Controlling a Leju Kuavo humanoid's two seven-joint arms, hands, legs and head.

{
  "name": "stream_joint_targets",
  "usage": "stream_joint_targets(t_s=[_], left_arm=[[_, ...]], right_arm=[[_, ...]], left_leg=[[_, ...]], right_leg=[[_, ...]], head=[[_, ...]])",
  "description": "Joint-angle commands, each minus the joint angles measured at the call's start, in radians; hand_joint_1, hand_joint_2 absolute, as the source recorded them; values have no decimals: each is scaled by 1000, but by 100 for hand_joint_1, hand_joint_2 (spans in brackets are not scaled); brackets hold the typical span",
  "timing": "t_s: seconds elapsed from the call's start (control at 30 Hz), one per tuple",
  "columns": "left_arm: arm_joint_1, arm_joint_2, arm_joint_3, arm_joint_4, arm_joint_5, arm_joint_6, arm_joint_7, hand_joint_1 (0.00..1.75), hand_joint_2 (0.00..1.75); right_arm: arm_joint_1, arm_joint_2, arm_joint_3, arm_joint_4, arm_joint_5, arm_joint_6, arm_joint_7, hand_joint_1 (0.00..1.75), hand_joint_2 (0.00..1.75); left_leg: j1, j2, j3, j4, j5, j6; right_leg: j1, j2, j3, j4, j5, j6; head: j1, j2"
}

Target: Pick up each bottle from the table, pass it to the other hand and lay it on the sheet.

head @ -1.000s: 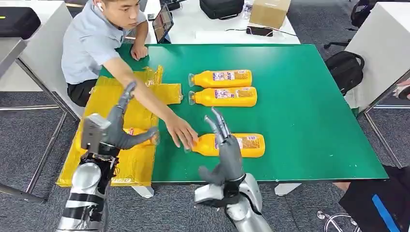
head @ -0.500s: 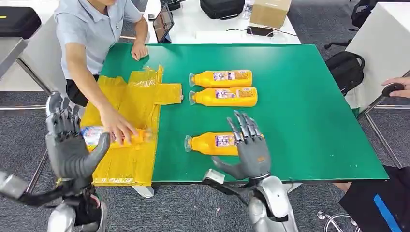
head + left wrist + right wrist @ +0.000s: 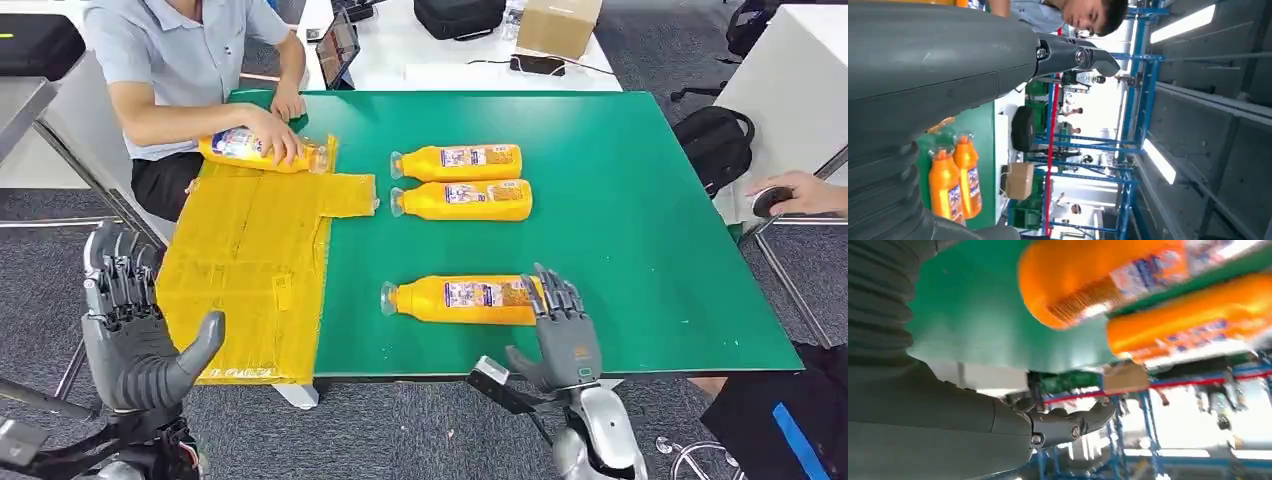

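Three orange bottles lie on their sides on the green table (image 3: 640,220): one near the front edge (image 3: 463,299) and two side by side farther back (image 3: 457,162) (image 3: 462,200). A person's hand holds a fourth bottle (image 3: 262,152) above the far end of the yellow sheet (image 3: 255,260). My right hand (image 3: 563,338) is open, fingers up, just right of the near bottle's base at the table's front edge. My left hand (image 3: 135,325) is open and empty, off the table to the left of the sheet. The right wrist view shows the near bottle (image 3: 1108,280) close up.
A person in a grey shirt (image 3: 190,55) sits at the table's far left corner. Another person's hand (image 3: 795,192) rests at the right edge. A tablet (image 3: 337,45), a black bag (image 3: 458,15) and a cardboard box (image 3: 557,22) sit on the white table behind.
The person lifted the bottle off the sheet's near part and carried it to the far end. My left hand rose and my right hand dropped lower; the right one moved right of the near bottle.
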Motion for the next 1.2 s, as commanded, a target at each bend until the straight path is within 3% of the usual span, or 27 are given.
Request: stream_joint_targets(t_s=[0.03,0.2,0.6,0.9,1.2], left_arm=[[-23,-1,4,147,0,-30,32,0,175],[-53,-1,-13,209,18,-63,25,0,175],[-53,-1,-12,203,20,-67,29,0,175],[-86,1,-23,253,30,-89,41,0,175],[-80,4,-24,256,42,-102,55,0,175]], right_arm=[[-124,-35,-102,343,-155,54,-118,0,175],[-220,-30,-55,452,-124,13,-123,0,175],[-216,-37,-46,451,-124,14,-119,0,175],[-324,-57,35,619,-33,-52,-79,0,175],[-375,-73,128,692,91,-96,25,0,175]], left_leg=[[0,1,4,-2,0,1],[0,3,4,-2,0,1],[0,1,3,-1,0,1],[0,2,6,-2,0,2],[0,2,5,-1,-1,1]], right_leg=[[0,0,4,-3,0,-2],[0,2,3,-2,1,-2],[1,0,3,-1,0,-2],[1,1,5,-2,1,-3],[1,0,4,-1,0,-2]], head=[[0,0],[0,0],[0,0],[0,0],[0,0]])
